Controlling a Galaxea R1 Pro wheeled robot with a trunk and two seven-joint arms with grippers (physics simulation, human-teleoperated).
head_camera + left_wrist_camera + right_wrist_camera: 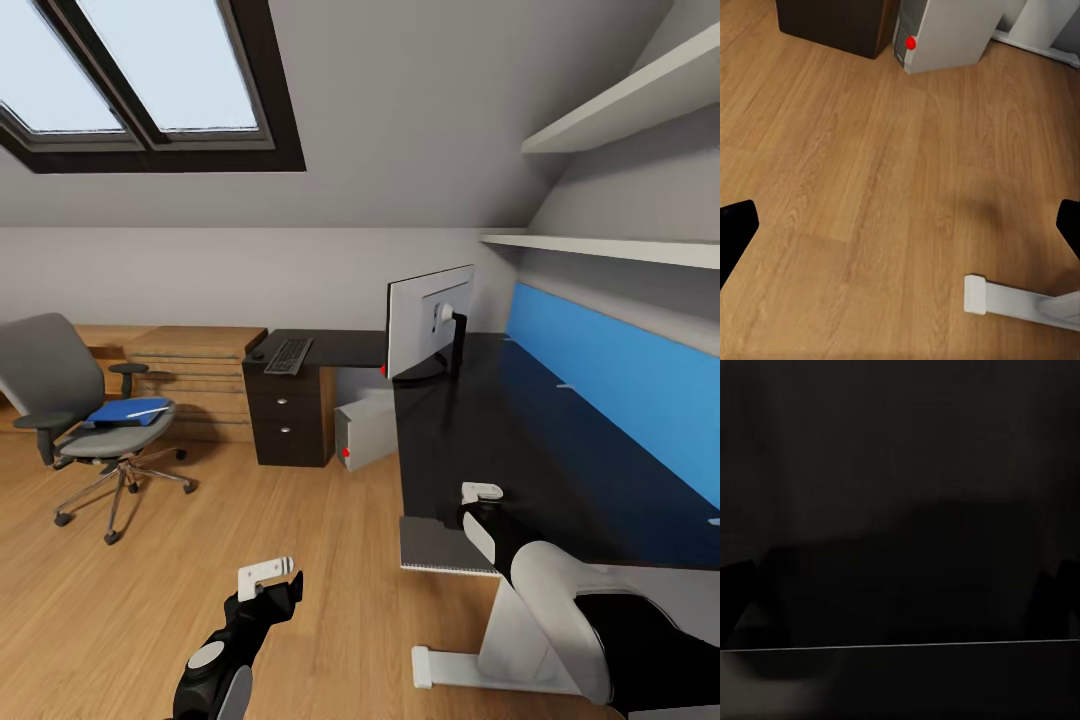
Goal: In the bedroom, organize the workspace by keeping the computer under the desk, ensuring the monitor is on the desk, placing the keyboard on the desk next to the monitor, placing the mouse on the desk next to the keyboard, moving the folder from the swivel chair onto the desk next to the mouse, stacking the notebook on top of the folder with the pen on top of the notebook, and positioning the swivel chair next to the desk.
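- The swivel chair (pixel 75 420) stands well left of the desk (pixel 470 440), carrying the folder (pixel 125 411).
- The left gripper (pixel 268 575) hangs spread and empty over the floor (pixel 870 187).
- The keyboard (pixel 289 355), computer (pixel 367 430) and monitor (pixel 430 322) sit at the desk.
- The right gripper (pixel 481 497) hovers over the desktop; its opening cannot be told.

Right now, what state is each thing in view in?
Wide black-fronted monitor: upright on the glossy black L-shaped desk.
Flat dark grey keyboard: flat on the desk's far wing.
Light grey computer tower: on the floor under the desk.
Bright blue folder: lying on the grey swivel chair.
Left hand: open, empty.
Right hand: over the desk, empty.
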